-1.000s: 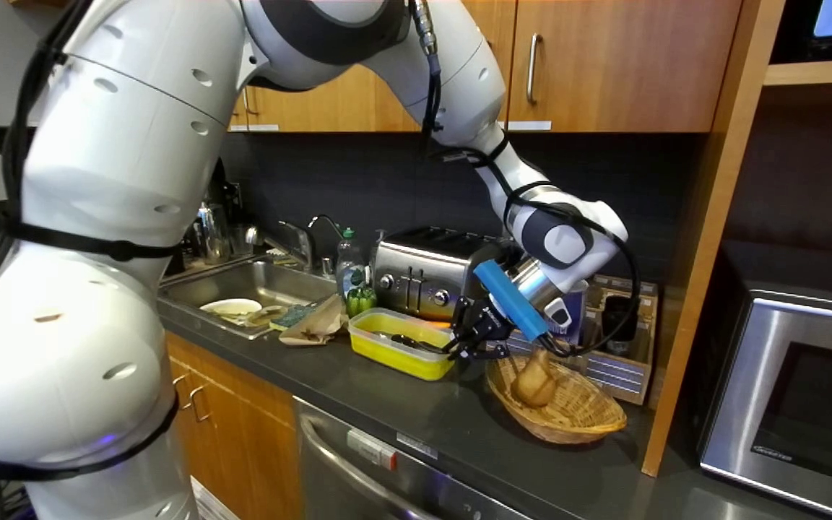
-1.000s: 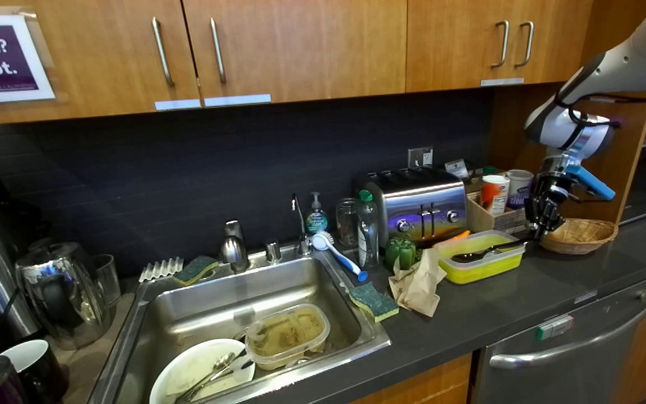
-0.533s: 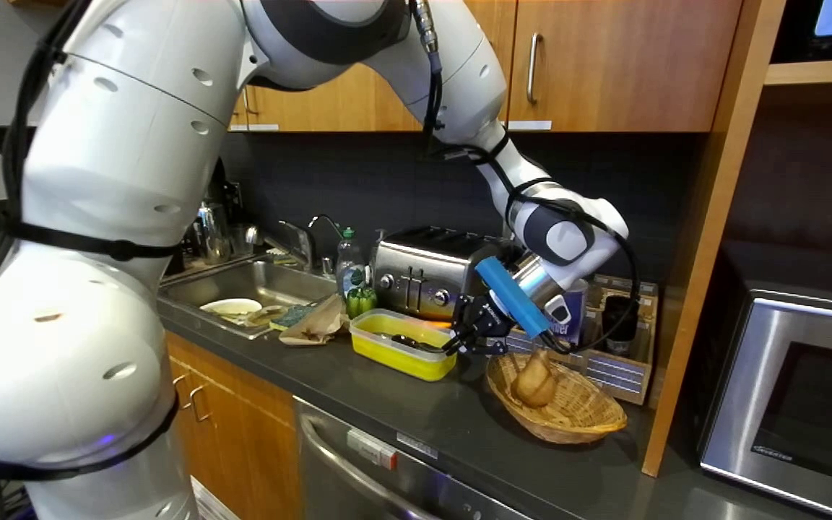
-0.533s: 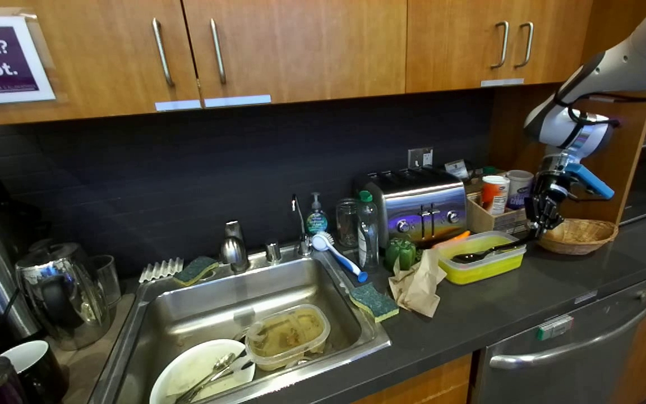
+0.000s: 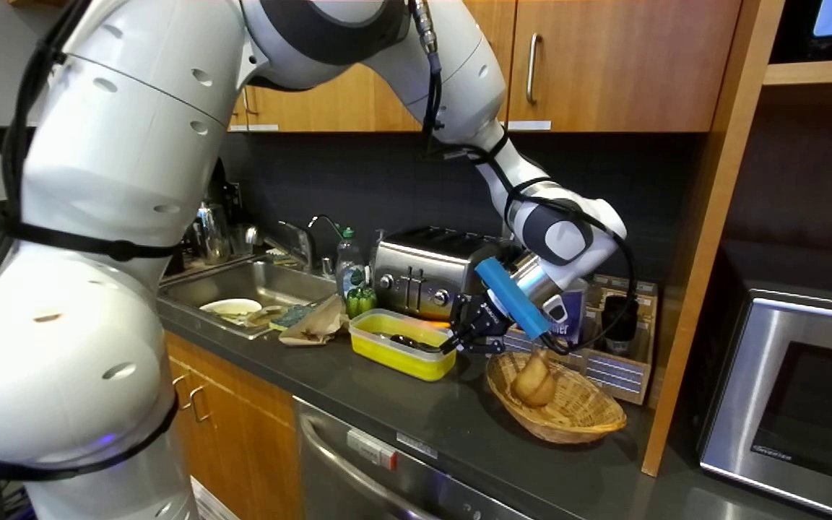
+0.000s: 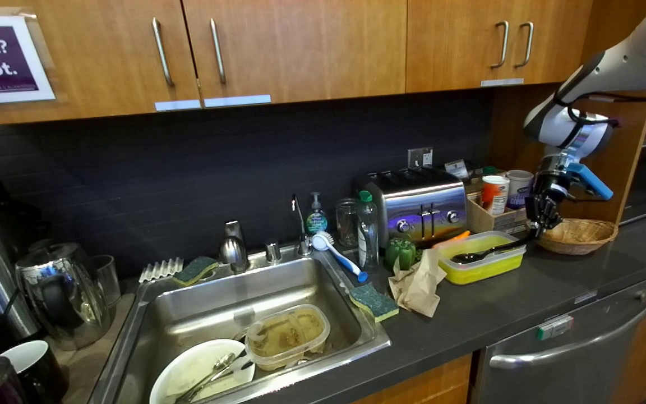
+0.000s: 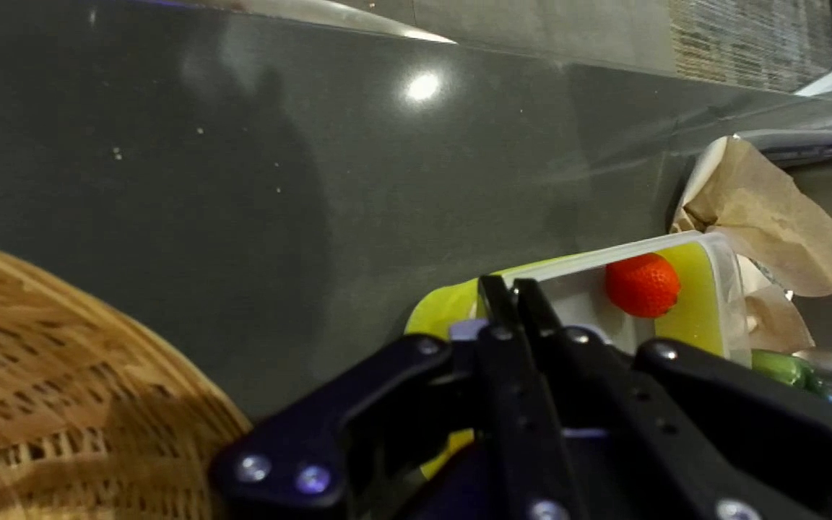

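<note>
In both exterior views my gripper is at the end of a black spoon. The spoon's bowl lies in a yellow open container, and its handle slants over the rim up to my fingertips. In the wrist view the gripper has its fingers almost together, a thin slit between the tips. The spoon is hidden there behind the fingers, so the grip on its handle shows only from outside. An orange-red fruit sits inside the container.
A wicker basket with a brown pear-shaped thing stands close to the gripper. Behind the container are a steel toaster and a green pepper. Crumpled brown paper lies beside it, near the sink.
The jaws have drawn together at the spoon's handle. The yellow container has shifted very slightly towards the gripper, while the arm has hardly moved.
</note>
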Robot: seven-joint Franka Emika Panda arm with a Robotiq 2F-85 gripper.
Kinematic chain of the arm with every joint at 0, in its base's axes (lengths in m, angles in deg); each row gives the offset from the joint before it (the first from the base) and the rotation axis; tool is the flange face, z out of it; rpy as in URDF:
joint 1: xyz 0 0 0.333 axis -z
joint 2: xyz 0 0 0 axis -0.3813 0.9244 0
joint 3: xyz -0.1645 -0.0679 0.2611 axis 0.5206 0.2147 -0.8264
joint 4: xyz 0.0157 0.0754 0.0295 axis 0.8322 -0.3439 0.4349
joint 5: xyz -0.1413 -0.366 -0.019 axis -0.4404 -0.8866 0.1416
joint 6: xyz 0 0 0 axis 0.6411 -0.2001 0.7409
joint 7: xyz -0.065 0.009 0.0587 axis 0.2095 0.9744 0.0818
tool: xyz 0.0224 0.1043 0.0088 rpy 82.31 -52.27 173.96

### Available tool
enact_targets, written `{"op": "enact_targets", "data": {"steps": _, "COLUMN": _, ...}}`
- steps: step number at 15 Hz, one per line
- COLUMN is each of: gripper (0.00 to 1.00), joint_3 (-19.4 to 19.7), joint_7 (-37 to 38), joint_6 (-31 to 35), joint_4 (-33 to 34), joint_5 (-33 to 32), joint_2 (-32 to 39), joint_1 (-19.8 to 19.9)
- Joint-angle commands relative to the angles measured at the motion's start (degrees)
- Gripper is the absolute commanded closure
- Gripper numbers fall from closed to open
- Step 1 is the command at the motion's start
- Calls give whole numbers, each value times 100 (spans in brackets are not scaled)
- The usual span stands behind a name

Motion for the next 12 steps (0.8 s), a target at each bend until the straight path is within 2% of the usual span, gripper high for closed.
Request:
{"op": "enact_targets", "data": {"steps": 1, "gripper": 99, "joint_3": -96, "joint_7": -110, "joint_6": -24, "joint_4": -108, "joint_5": -115, "joint_2": -115, "joint_1": 21}}
{"op": "enact_targets", "data": {"steps": 12, "gripper": 99, "joint_3": -155, "joint_7": -631, "joint_6": -90, "joint_4": -615, "joint_5": -27, "joint_2": -762, "joint_1": -35}}
